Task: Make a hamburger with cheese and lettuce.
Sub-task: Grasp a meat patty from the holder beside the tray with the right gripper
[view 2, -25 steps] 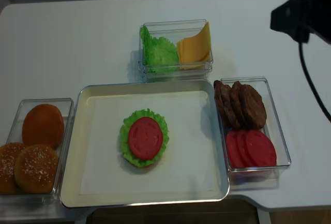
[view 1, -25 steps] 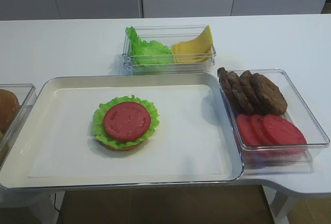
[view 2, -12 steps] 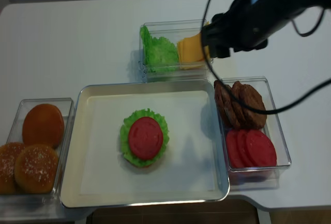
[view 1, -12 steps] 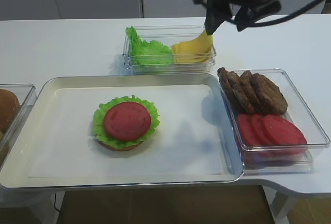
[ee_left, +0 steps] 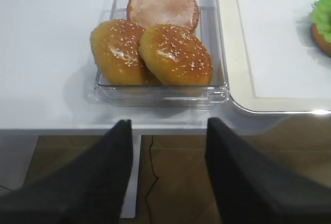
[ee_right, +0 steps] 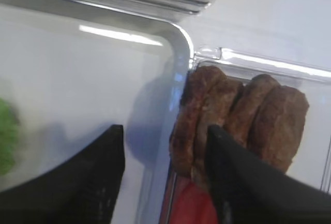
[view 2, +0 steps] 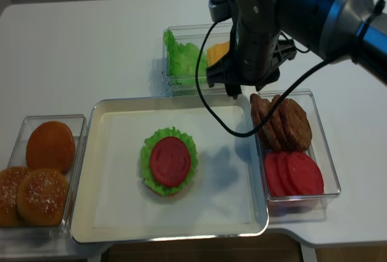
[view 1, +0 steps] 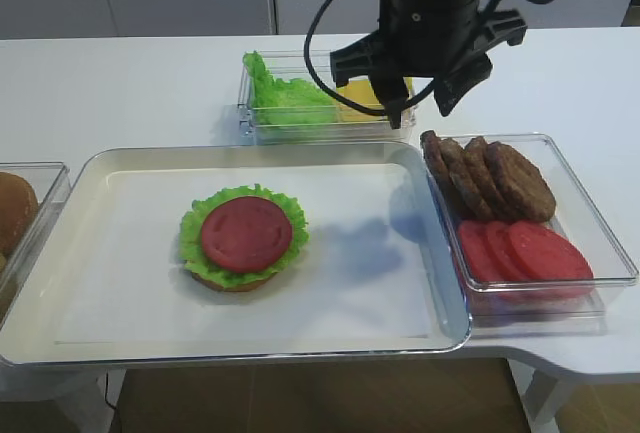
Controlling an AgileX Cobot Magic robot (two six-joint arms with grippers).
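The hamburger (view 1: 245, 236) (view 2: 170, 161) sits left of middle on the tray: bun base, frilly lettuce rim, red tomato slice on top. Loose lettuce (view 1: 285, 98) (view 2: 184, 59) and the cheese (view 1: 358, 94) (view 2: 217, 50) share a clear box at the back; the arm hides part of the cheese. My right gripper (view 1: 420, 110) (ee_right: 164, 131) (view 2: 245, 88) hangs open and empty above the tray's far right corner and the left end of the patties (ee_right: 232, 115). My left gripper (ee_left: 168, 125) stands open and empty off the table's front edge, before the bun box.
A clear box at the right holds several brown patties (view 1: 490, 178) (view 2: 281, 121) and tomato slices (view 1: 525, 251) (view 2: 293, 174). Three buns (ee_left: 155, 53) (view 2: 42, 177) fill a clear box at the left. The white-lined tray (view 1: 130, 253) (view 2: 121, 201) takes up the table's front middle.
My right arm has come in from the upper right and dropped forward past the cheese box to the tray's far right corner. Nothing on the table has moved.
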